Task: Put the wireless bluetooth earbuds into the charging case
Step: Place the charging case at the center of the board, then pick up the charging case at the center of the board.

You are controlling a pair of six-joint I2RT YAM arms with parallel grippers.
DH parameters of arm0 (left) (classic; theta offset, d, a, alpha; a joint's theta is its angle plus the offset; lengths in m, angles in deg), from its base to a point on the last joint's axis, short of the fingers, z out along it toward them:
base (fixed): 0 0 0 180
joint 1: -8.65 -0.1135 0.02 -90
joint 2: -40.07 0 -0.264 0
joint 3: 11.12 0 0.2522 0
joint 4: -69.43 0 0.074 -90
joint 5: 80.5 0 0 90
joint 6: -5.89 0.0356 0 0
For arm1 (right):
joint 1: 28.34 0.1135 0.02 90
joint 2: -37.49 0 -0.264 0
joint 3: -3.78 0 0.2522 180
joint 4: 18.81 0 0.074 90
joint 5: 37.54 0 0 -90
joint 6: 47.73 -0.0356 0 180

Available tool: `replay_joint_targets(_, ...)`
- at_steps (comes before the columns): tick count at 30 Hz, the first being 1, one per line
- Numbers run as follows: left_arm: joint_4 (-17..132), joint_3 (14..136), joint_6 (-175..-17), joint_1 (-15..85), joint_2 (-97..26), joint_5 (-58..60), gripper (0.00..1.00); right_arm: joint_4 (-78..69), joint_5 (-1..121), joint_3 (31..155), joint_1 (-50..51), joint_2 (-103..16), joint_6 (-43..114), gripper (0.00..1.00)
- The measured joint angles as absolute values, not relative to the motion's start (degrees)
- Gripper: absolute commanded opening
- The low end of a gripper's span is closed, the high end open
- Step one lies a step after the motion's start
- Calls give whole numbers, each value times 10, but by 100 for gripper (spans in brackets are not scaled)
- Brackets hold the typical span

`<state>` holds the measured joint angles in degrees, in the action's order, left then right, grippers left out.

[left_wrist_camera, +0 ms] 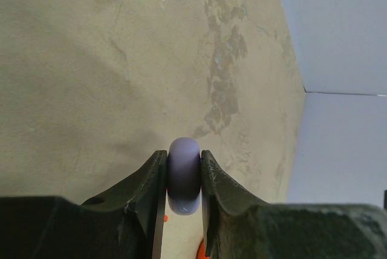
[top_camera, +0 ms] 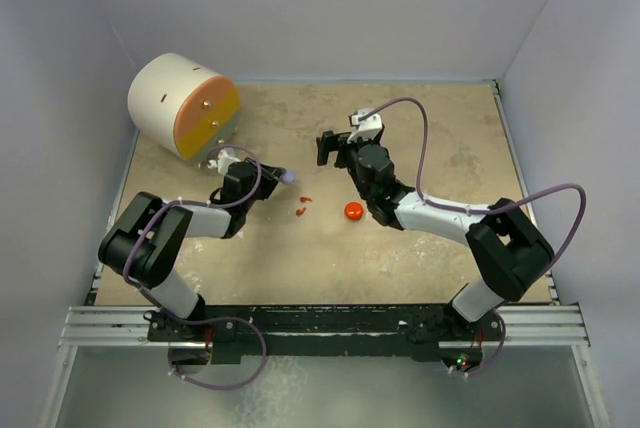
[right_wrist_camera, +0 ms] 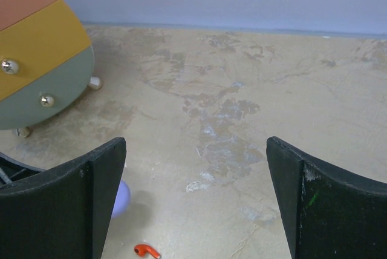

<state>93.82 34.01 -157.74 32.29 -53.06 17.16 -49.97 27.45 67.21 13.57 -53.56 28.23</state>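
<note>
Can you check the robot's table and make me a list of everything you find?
Surface: beige table, mottled patches.
Job's things: lavender case in the left gripper; two red earbuds loose; red disc beside them. No grey earbuds seen.
Clutter: round drawer box, back left.
Grippers: left gripper shut on the case; right gripper open, empty.
Cables: purple cables looping off both arms.
Surroundings: pale walls.

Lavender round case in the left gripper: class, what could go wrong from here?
1. The left gripper pinches the lavender round case edge-on, by a narrow strip; it might twist or slip out.
2. The tiny red earbuds lie loose on the beige table; the wide-open right gripper could knock them away instead of grasping them.
</note>
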Motion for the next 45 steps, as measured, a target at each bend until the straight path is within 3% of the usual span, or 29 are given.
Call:
replay_joint_targets(8, 911, 352, -1549, 318, -562, 179, 4, -498, 286, 670, 128, -528, 277, 100)
replay_joint_targets(10, 902, 354, -1543, 316, -567, 179, 13, -496, 291, 670, 126, -528, 274, 100)
replay_joint_targets(14, 892, 360, -1533, 310, -568, 182, 44, -485, 300, 670, 125, -528, 269, 100)
replay_joint_targets(19, 879, 367, -1520, 297, -567, 186, 58, -454, 323, 670, 125, -528, 253, 100)
replay_joint_targets(27, 801, 369, -1497, 275, -502, 201, 61, -341, 327, 670, 125, -528, 195, 99)
replay_joint_targets(38, 711, 348, -1475, 274, -267, 238, 61, -183, 325, 657, 125, -513, 80, 100)
replay_joint_targets(45, 692, 329, -1475, 274, -236, 234, 60, -142, 328, 644, 128, -514, 49, 100)
